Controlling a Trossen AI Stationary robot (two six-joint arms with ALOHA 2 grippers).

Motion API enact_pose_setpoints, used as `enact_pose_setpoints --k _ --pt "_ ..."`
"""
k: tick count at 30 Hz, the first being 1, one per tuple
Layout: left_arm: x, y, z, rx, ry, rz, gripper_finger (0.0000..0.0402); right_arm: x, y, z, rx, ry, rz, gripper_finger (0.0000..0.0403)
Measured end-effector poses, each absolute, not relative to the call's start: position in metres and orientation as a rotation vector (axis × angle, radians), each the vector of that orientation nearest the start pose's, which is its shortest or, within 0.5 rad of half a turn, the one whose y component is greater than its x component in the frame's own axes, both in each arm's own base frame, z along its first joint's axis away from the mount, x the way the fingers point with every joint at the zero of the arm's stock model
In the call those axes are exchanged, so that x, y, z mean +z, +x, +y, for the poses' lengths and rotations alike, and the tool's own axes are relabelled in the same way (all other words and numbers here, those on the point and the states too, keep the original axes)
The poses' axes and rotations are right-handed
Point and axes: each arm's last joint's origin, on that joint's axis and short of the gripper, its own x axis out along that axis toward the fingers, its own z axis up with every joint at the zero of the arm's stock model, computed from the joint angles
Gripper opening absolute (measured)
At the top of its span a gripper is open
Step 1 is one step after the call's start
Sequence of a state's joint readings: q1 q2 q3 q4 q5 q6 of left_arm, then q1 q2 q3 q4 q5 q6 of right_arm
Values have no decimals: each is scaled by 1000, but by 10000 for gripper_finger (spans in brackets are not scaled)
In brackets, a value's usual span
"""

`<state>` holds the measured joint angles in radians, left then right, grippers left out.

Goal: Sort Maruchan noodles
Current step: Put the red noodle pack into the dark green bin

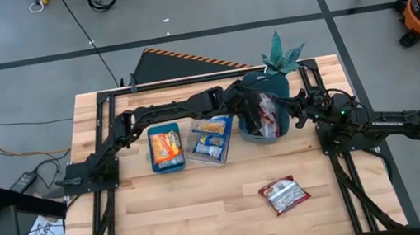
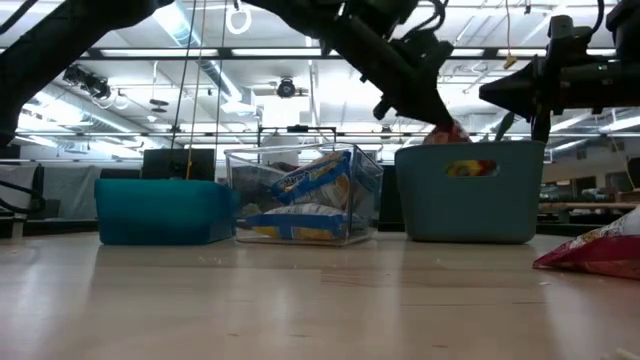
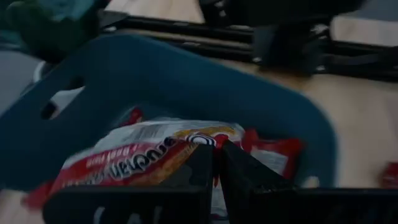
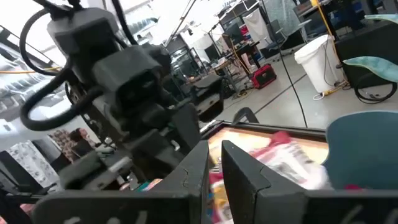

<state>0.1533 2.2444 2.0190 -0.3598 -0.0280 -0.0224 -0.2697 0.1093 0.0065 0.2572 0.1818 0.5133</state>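
My left gripper [image 1: 262,111] reaches across the table and hangs over the dark teal bin [image 1: 255,127] at the far right, shut on a red Maruchan packet [image 3: 124,165]. The low view shows this packet [image 2: 448,132] just above the bin's rim [image 2: 470,150]. More red packets [image 3: 273,152] lie inside that bin. An orange packet [image 1: 166,146] lies in the teal bin at the left [image 1: 155,161]. Blue packets [image 1: 209,138] lie in the clear container [image 2: 300,195]. One red packet [image 1: 284,195] lies flat on the table at the near right. My right gripper [image 1: 303,112] is shut and empty, just right of the dark teal bin. My left gripper pinches the red packet between its two fingers at an edge [image 3: 200,160]; the fingers themselves hide the exact spot. The fingers slant down from above. The packet hangs below them over the dark teal bin, clear of the table.
A potted plant [image 1: 283,56] stands behind the dark teal bin at the far edge. The three containers stand in a row across the table's middle. Bare wood [image 1: 191,212] lies toward the near edge, apart from the loose red packet.
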Motion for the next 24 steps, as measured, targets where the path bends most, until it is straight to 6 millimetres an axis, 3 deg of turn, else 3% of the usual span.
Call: enact_pose_setpoints --k 4,8,16,20,24 --pt "255 512 71 153 -77 624 38 182 97 -32 -399 496 -270 50" --pt "250 512 60 150 -45 655 73 182 97 -32 -399 496 -270 50" --pt "272 517 34 86 56 602 157 182 97 -32 -399 496 -270 50" --pt "284 519 8 35 64 546 173 182 97 -32 -399 496 -270 50" --pt "276 520 -35 -93 71 570 176 182 97 -32 -400 496 -270 50"
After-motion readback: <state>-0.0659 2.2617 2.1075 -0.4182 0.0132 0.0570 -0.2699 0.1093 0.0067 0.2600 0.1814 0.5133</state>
